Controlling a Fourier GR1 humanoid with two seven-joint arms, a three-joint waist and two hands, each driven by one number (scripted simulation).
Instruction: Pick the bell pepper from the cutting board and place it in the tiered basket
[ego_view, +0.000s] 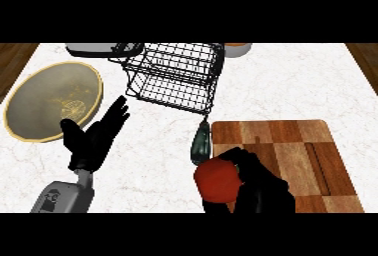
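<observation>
right robot hand (260, 186) grips the bell pepper (215, 181).

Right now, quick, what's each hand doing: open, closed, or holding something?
Left hand: open, holding nothing.
Right hand: closed round the red bell pepper.

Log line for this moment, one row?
right robot hand: shut on bell pepper | bell pepper: at cutting board left edge | tiered basket: no bell pepper inside | left robot hand: open, resting
</observation>
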